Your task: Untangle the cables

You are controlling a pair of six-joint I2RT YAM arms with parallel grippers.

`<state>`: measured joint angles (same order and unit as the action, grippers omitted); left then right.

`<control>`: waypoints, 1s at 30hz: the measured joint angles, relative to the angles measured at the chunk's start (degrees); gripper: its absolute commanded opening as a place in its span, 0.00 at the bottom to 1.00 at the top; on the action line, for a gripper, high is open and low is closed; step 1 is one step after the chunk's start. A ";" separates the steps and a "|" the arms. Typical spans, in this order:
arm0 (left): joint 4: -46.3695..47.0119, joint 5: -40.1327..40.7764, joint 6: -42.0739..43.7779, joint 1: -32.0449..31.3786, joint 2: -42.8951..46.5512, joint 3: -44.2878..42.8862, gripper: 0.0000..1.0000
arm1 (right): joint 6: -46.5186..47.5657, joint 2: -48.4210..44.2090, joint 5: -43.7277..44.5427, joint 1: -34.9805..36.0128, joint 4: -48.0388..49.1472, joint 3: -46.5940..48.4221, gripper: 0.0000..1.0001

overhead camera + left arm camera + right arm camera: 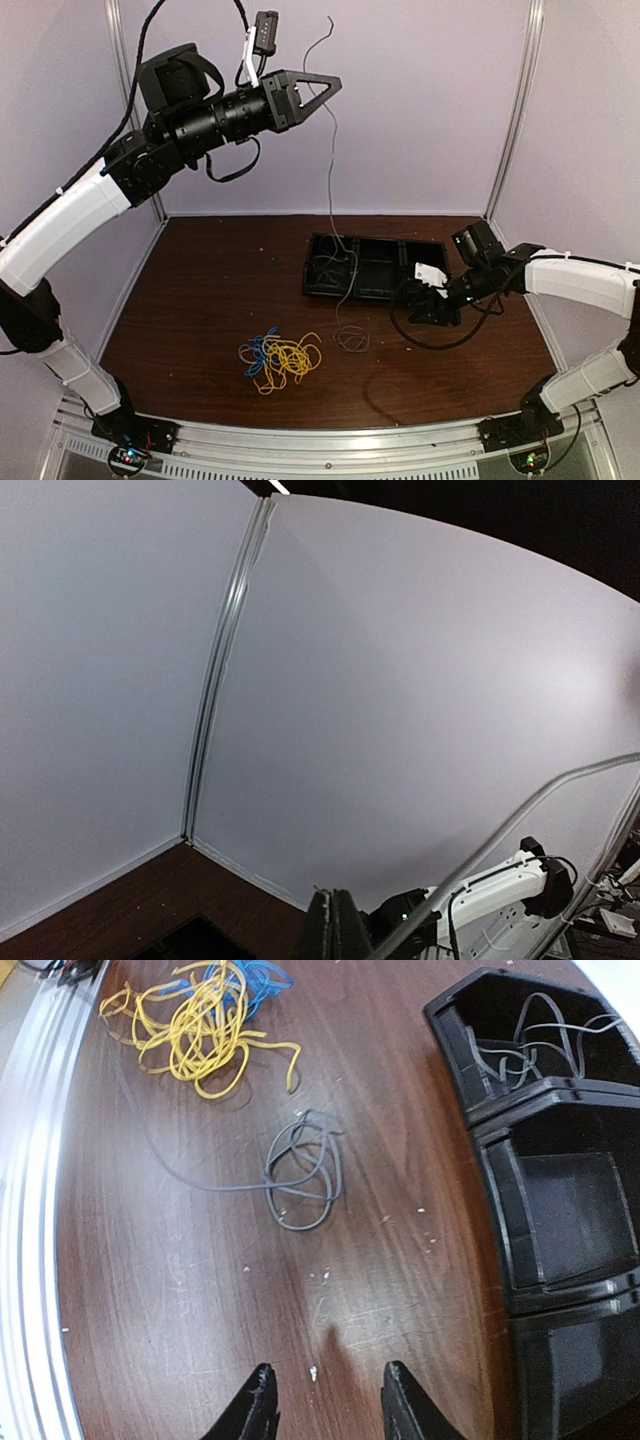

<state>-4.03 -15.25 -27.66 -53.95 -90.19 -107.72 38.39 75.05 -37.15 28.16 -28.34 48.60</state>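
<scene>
Looks like mid-pull on the grey cable (333, 170), pinched in left gripper (333, 83) high above the tray (400, 243). Right gripper (325, 1400) wide, empty, beside tray. Next: probably shifting it left while the right gripper moves toward the grey coil.

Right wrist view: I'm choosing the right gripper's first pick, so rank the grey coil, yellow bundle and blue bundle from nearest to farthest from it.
From the right gripper:
1. Grey coil, just ahead, slightly left.
2. Yellow bundle, farther ahead, left.
3. Blue bundle, beyond the yellow, farthest.
</scene>
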 measured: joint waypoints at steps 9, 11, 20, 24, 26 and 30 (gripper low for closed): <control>-0.31 10.60 3.58 0.11 7.32 6.60 0.00 | 6.99 9.73 2.91 8.07 2.49 0.00 0.39; -0.24 12.39 4.33 0.11 8.72 6.60 0.00 | 7.96 12.57 3.96 9.55 3.45 1.09 0.41; 0.02 16.92 6.19 0.11 10.99 8.00 0.00 | 9.90 22.86 6.60 10.88 9.22 8.28 0.46; -0.50 18.18 6.43 0.13 11.54 9.99 0.00 | 10.25 24.96 7.39 12.11 11.06 9.66 0.45; -0.55 18.73 6.58 0.13 11.80 10.71 0.00 | 10.71 25.51 7.61 12.72 11.32 10.01 0.45; -0.55 19.54 6.75 0.13 12.55 11.74 0.00 | 12.15 26.21 7.80 13.88 11.23 10.73 0.41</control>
<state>-4.58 4.29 -20.91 -53.82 -77.65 -95.98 50.54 101.25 -29.34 42.04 -17.10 59.33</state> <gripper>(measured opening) 0.008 0.430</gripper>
